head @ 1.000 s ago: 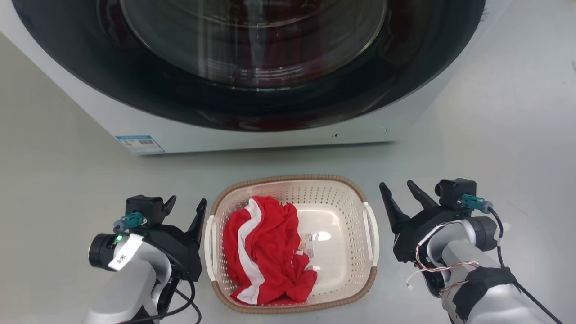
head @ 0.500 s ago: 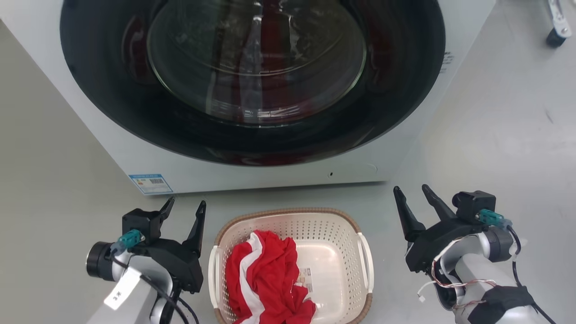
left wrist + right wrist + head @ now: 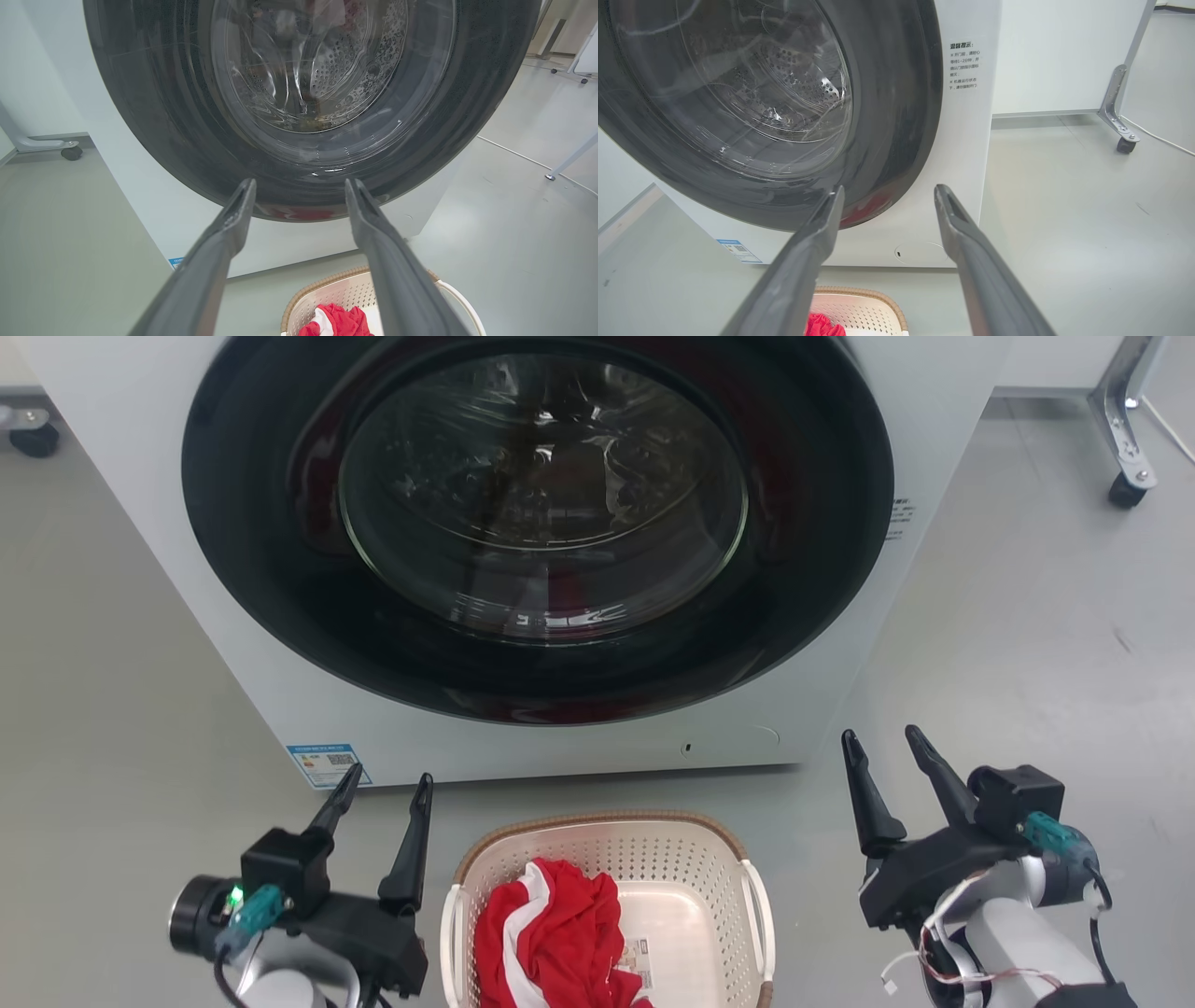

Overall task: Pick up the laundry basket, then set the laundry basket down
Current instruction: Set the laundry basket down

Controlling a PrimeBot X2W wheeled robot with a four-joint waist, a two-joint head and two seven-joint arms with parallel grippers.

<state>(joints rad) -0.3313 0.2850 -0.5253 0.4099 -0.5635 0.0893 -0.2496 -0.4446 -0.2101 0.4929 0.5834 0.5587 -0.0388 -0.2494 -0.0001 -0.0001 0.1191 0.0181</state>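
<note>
Laundry basket (image 3: 597, 821) on floor (image 3: 1027, 616), bottom centre of frame, before washer (image 3: 541, 495), red cloth (image 3: 551, 933) inside. L claw (image 3: 389, 777) & R claw (image 3: 879, 735) spread wide, empty, flanking it, clear of handles (image 3: 761, 919). Likely pre-pick. Next: drop claws to handles, clamp evenly.

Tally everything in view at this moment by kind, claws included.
Washing machine: 1
Laundry basket: 1
Red-and-white cloth, lying in the basket: 1
Claws: 2, left claw and right claw, both open
Caster wheels: 2, far left and far right
Total: 7
</note>
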